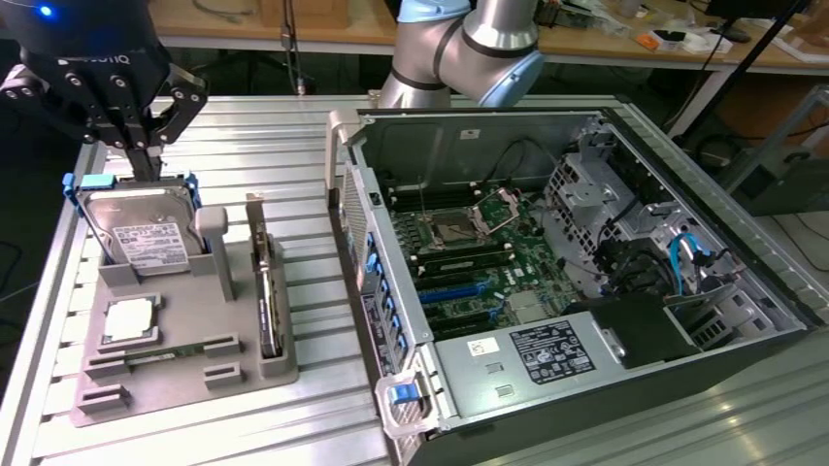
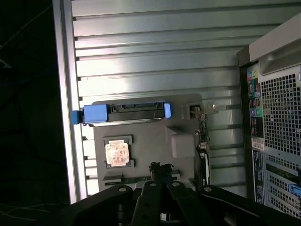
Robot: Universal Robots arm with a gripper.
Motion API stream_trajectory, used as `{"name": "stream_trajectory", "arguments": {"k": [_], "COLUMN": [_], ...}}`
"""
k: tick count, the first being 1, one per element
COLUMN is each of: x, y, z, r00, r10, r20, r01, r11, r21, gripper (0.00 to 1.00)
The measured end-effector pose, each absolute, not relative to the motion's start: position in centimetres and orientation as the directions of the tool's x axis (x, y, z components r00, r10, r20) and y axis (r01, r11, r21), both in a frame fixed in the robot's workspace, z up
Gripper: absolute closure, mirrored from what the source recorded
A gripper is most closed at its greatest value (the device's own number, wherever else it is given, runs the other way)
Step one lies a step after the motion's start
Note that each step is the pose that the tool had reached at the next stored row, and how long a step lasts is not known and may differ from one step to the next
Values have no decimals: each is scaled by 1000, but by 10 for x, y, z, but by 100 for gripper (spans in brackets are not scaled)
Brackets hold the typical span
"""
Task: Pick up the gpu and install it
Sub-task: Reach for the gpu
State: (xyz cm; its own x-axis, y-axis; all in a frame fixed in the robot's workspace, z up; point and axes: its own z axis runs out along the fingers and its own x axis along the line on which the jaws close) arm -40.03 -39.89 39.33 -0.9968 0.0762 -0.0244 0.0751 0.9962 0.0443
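The gpu [image 1: 267, 291] stands edge-on in a narrow slot along the side of the gray holder [image 1: 175, 383] that faces the open computer case [image 1: 467, 136]. The pincer [image 1: 140, 153] hangs above the holder's hard drive [image 1: 143, 233] end, pressed together and empty. The holder rests on the ribbed metal surface [image 1: 285, 136].

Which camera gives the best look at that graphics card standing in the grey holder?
The exterior view: the gpu shows its whole length there, standing on edge in the grey holder. In the wrist view the gpu is just a narrow edge-on strip.
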Motion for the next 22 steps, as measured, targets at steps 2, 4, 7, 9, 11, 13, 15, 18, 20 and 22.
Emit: {"name": "stream_trajectory", "arguments": {"k": [2,4,7,9,11,13,15,18,20,22], "x": [-401,-402,-404,-406,-407,-408,-409,-410,-411,-412], "y": [-399,-399,-399,-399,-399,-399,-399,-399,-399,-399], "z": [393,393,393,393,393,393,393,393,393,393], "r00": [-997,-997,-997,-997,-997,-997,-997,-997,-997,-997], "r10": [76,76,76,76,76,76,76,76,76,76], "r20": [-24,-24,-24,-24,-24,-24,-24,-24,-24,-24], "r01": [75,75,75,75,75,75,75,75,75,75], "r11": [996,996,996,996,996,996,996,996,996,996], "r21": [44,44,44,44,44,44,44,44,44,44], "gripper": [89,89,89,89,89,89,89,89,89,89]}}
